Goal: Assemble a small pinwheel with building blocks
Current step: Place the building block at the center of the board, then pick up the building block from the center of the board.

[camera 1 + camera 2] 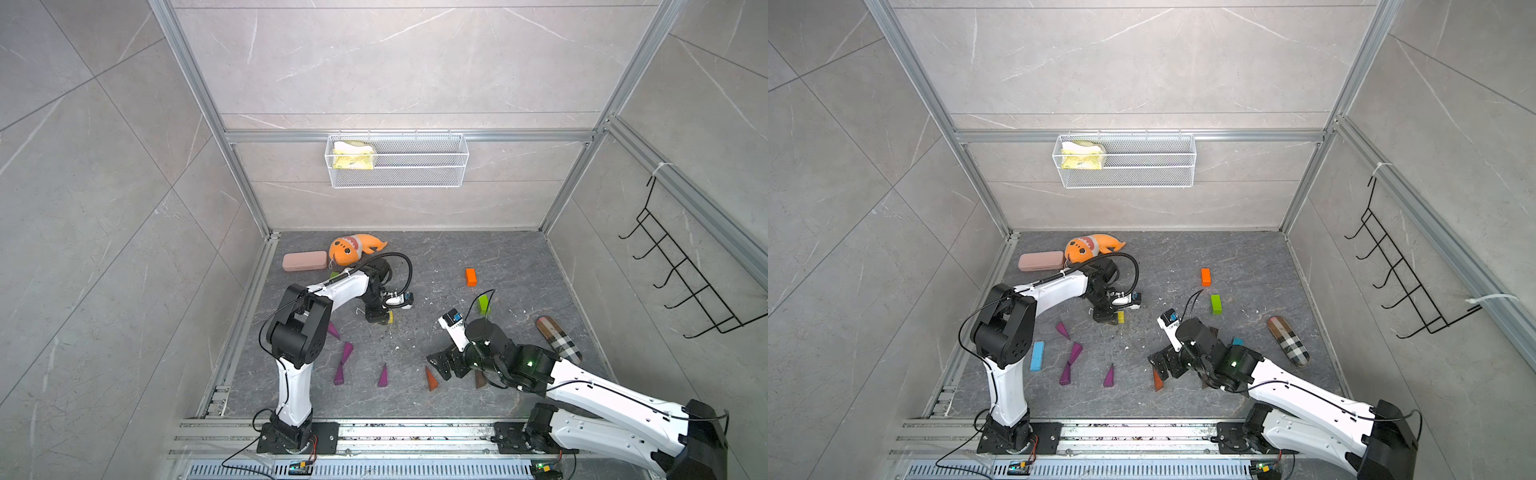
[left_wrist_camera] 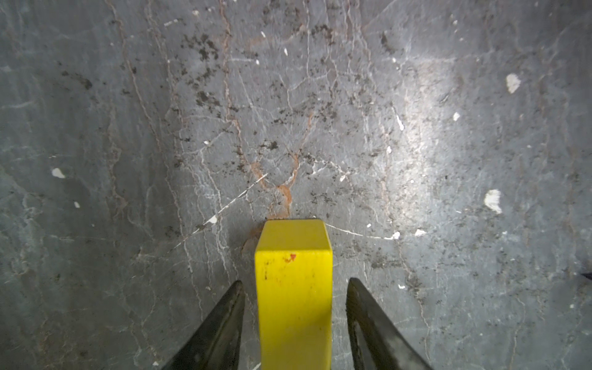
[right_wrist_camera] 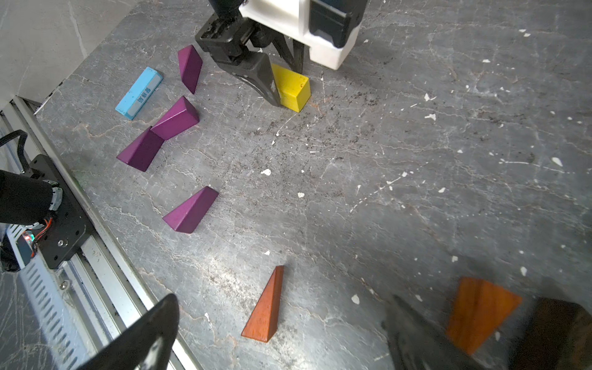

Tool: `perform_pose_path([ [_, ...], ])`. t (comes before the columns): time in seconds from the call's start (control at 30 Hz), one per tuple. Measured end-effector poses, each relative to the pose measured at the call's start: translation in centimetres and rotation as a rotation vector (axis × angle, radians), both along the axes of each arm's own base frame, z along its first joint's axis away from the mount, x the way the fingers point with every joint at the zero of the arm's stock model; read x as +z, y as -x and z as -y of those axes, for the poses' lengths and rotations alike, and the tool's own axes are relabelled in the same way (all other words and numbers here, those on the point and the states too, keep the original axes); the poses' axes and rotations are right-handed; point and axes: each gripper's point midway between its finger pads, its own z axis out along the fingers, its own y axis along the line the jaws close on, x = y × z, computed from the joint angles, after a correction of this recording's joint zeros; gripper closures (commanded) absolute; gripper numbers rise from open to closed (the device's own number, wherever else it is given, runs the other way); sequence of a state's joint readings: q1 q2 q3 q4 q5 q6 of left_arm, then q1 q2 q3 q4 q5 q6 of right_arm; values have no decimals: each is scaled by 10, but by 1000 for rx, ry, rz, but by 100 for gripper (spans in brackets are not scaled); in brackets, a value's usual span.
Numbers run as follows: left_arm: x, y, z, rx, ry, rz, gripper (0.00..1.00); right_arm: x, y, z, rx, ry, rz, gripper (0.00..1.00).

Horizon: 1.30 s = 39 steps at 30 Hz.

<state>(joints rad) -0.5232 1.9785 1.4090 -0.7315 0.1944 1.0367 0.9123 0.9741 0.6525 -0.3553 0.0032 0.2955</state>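
Yellow brick between jaws of left gripper — parted, gap on 2 sides, right gripper spread wide

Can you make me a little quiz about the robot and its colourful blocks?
1. True or false: the yellow block stands between the fingers of the left gripper.
2. How many purple wedges lie on the table?
3. Pick one. The right gripper is: A open, B shut on a purple wedge, C shut on the yellow block.

Key: 1 true; 2 four; 3 A.
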Motion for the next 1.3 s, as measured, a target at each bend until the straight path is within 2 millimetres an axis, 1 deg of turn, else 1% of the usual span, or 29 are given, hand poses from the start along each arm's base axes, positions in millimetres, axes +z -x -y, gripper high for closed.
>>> perform_pose_path([
  [0.07, 4, 1, 0, 0, 5, 4, 44, 0, 0, 0, 0, 0, 1, 0],
  [0.13, 17, 0, 3, -1, 30, 23, 44, -2, -1, -1, 0, 3, -2, 0],
  [0.2, 35, -5, 4, 9, 68, 68, 44, -3, -1, -1, -2, 9, -3, 0],
  [0.27, 59, -14, 7, 31, 124, 139, 45, -1, -3, 0, -8, 12, 2, 0],
  [0.33, 84, -27, 5, 82, 193, 226, 44, 5, -5, 0, -17, 10, 14, 0],
  [0.37, 91, -33, 2, 109, 213, 258, 44, 7, -7, -1, -21, 8, 19, 0],
  [0.4, 99, -44, -4, 157, 227, 302, 44, 11, -9, -1, -27, 5, 28, 0],
  [0.47, 107, -67, -23, 274, 222, 364, 45, 18, -11, -1, -35, 0, 41, 0],
  [0.53, 108, -91, -48, 412, 196, 401, 45, 24, -13, -2, -40, -3, 49, 0],
  [0.63, 106, -117, -86, 600, 165, 423, 45, 28, -14, -3, -40, -9, 52, 0],
  [0.73, 102, -132, -126, 776, 149, 417, 46, 29, -14, -5, -35, -8, 46, 0],
  [0.8, 102, -140, -148, 872, 142, 405, 46, 32, -15, -9, -26, -16, 41, 0],
  [0.9, 98, -154, -172, 968, 129, 399, 46, 35, -15, -16, -10, -26, 31, 0],
  [0.97, 91, -159, -177, 996, 118, 381, 47, 31, -15, -18, -2, -23, 19, 0],
  [1.07, 76, -164, -178, 1016, 98, 344, 48, 24, -14, -20, 6, -9, -2, 0],
  [1.23, 52, -163, -178, 1051, 70, 280, 47, 22, -13, -22, 14, -7, -11, 0],
  [1.3, 47, -161, -179, 1069, 61, 264, 47, 21, -13, -22, 14, -6, -12, 0],
])
